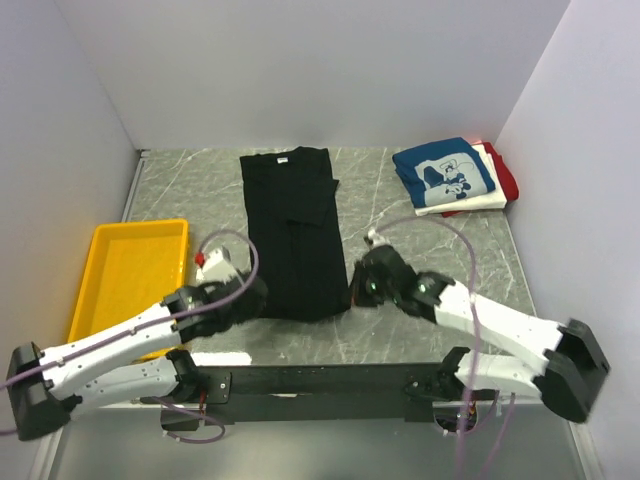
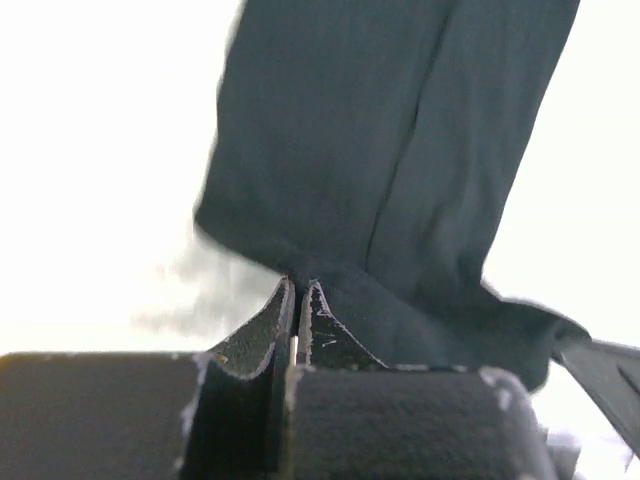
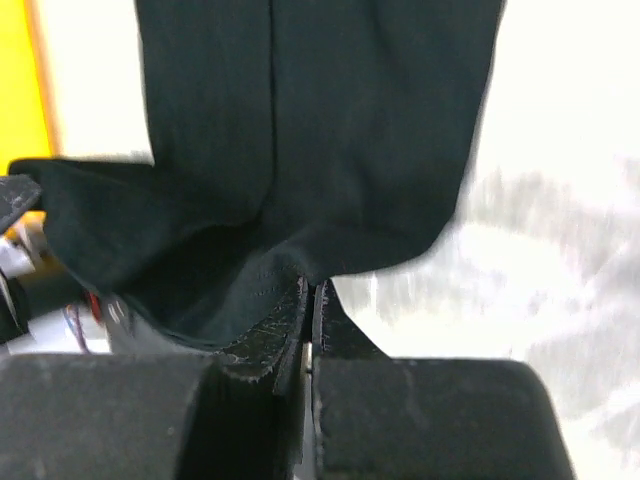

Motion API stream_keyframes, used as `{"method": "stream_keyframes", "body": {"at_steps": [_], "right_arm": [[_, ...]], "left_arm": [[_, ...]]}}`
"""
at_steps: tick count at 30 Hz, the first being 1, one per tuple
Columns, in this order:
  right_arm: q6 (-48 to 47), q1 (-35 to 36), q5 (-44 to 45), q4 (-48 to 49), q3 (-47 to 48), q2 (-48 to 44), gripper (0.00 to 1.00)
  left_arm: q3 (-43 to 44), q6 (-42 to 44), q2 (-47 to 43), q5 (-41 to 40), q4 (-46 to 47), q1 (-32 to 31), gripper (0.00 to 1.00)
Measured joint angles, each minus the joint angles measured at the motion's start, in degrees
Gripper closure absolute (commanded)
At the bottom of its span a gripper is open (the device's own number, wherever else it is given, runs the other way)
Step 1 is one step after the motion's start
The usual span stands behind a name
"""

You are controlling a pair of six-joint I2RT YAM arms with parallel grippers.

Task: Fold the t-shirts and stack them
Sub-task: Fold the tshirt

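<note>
The black t-shirt (image 1: 292, 232) lies as a long narrow strip down the middle of the table, sleeves folded in, collar at the far end. My left gripper (image 1: 247, 297) is shut on its near left hem corner; in the left wrist view the cloth (image 2: 400, 150) runs away from the closed fingertips (image 2: 300, 285). My right gripper (image 1: 362, 285) is shut on the near right hem corner; in the right wrist view the cloth (image 3: 320, 130) rises from the closed tips (image 3: 312, 285). Folded blue, white and red t-shirts (image 1: 445, 175) are stacked at the far right.
A yellow plastic tray (image 1: 130, 275) sits at the left, close to my left arm; its edge also shows in the right wrist view (image 3: 18, 80). White walls enclose the marble table (image 1: 420, 250) on three sides. A black rail runs along the near edge.
</note>
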Motion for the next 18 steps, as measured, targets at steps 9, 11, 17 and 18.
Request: {"method": "stream_keyframes", "body": {"at_steps": [9, 11, 17, 18], "right_arm": [[-9.1, -13.7, -6.7, 3.3, 20.2, 24.9, 1.0], [-10.2, -15.8, -8.1, 3.7, 23.5, 29.6, 1.0], [-11.9, -20.6, -11.6, 2.5, 34.5, 41.3, 1.0], [-12.1, -21.3, -12.2, 2.2, 36.8, 43.2, 1.0]], "left_arm": [[7.4, 17.0, 15.1, 4.8, 16.1, 21.8, 1.0], [9.1, 19.0, 18.8, 6.5, 18.8, 25.3, 1.0], [17.4, 22.5, 31.1, 10.8, 22.4, 33.1, 1.0], [18.8, 23.0, 33.2, 11.5, 23.2, 34.2, 1.0]]}}
